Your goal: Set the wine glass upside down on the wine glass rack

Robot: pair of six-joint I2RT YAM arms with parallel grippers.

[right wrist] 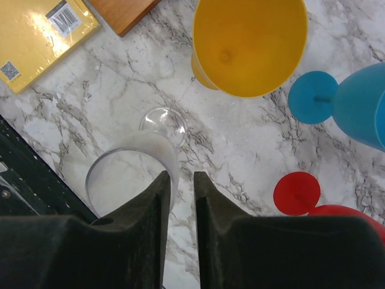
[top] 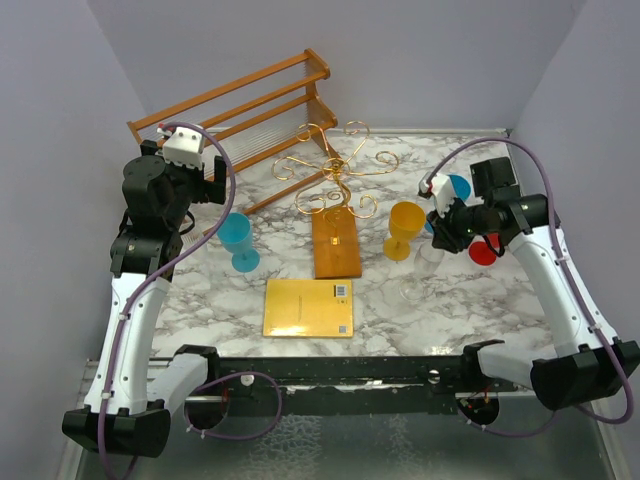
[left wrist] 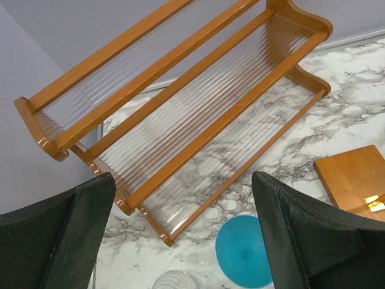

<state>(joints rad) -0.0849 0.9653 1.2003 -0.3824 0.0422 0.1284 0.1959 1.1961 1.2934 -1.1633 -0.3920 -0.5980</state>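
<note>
Your right gripper (right wrist: 181, 174) is down over the clear wine glass (right wrist: 132, 174), which stands upright on the marble worktop (top: 200, 300), foot down and mouth up. Its jaws are drawn narrow, with only a slim gap between them, and the near side of the glass rim runs in right at that gap. You cannot tell from the wrist view whether the rim is actually pinched.

In the top view the glass sits at the right front of the worktop, just beside the yellow goblet (top: 405, 228) and well apart from the wine glass rack (top: 335, 170). The rack's gold wire arms carry nothing, and its wooden base (top: 336, 245) lies between the yellow goblet and a blue goblet (top: 238, 240). A red glass (right wrist: 298, 192) and another blue glass (right wrist: 361, 102) lie near the right gripper.

Your left gripper (left wrist: 183, 176) hangs with its jaws wide and nothing in them, above the slatted wooden shelf (left wrist: 180, 108) at the back left. A flat yellow box (top: 308, 307) lies in front of the rack's base.
</note>
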